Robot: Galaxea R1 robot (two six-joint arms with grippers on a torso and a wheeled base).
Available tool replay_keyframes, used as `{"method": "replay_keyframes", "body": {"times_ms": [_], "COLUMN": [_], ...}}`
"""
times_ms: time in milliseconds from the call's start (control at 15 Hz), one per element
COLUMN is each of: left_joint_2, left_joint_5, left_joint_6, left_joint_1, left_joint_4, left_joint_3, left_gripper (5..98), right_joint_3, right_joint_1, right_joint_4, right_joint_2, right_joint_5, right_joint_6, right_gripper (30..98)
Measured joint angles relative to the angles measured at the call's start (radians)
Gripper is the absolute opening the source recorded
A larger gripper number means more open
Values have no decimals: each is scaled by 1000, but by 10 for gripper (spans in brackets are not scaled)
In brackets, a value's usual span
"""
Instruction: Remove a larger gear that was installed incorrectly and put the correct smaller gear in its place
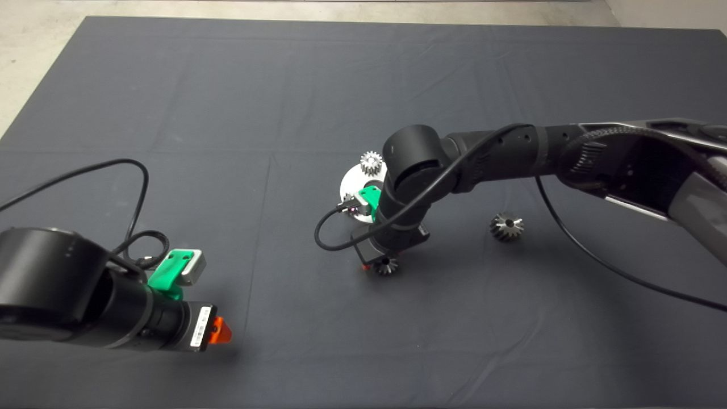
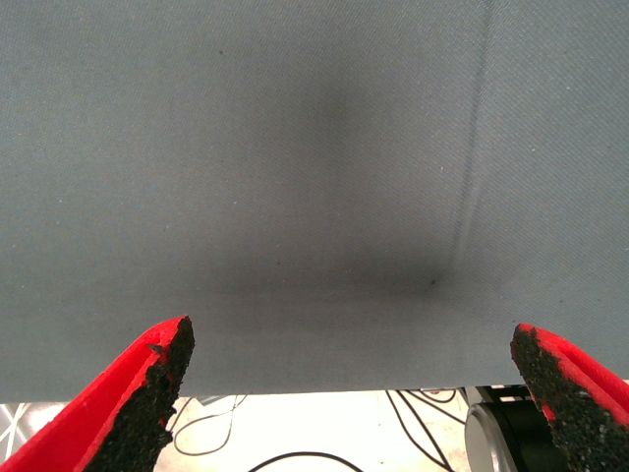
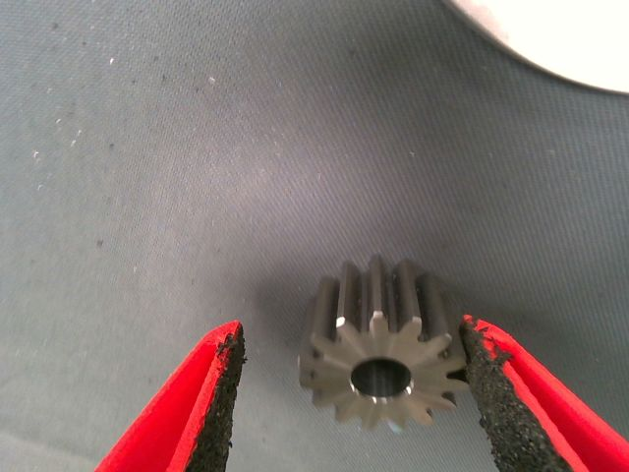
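The smaller gear (image 3: 383, 359), shiny silver with a dark centre hole, rests on the mat between the fingers of my right gripper (image 3: 352, 336). The gripper is open: one pad (image 3: 486, 383) is right against the gear's teeth, the other pad (image 3: 221, 393) stands apart from it. In the head view the right gripper (image 1: 377, 264) is low over this gear (image 1: 387, 265), in front of the white round base (image 1: 351, 184). The larger gear (image 1: 506, 226), dark grey and cone-shaped, lies on the mat to the right of the base. My left gripper (image 2: 349, 344) is open and empty at the lower left (image 1: 218, 331).
Another small silver gear (image 1: 371, 163) stands at the far side of the white base, whose edge shows in the right wrist view (image 3: 560, 34). The right arm's wrist covers much of the base. Black cables loop near both wrists. The floor lies beyond the mat's near edge (image 2: 324, 433).
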Motion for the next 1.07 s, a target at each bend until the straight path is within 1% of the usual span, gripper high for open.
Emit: {"method": "replay_keyframes", "body": {"times_ms": [267,733,933,1067], "left_joint_2": [-2,-2,-2,-2], "left_joint_5": [0,0,0,0], "left_joint_6": [0,0,0,-4], "left_joint_1": [3,5,5,15], "left_joint_4": [11,17,18,19], "left_joint_3": [0,0,0,0], "left_gripper": [839,839,839,839], "right_joint_3": [-30,-35,-18,7], "right_joint_1": [-4,-5,-5,-5], "right_joint_4": [0,0,3,9], "right_joint_2": [10,12,11,6], "right_joint_5": [1,1,-1,-3], "right_joint_6": [-14,-21,-21,-21], "right_gripper": [571,571,571,571]}}
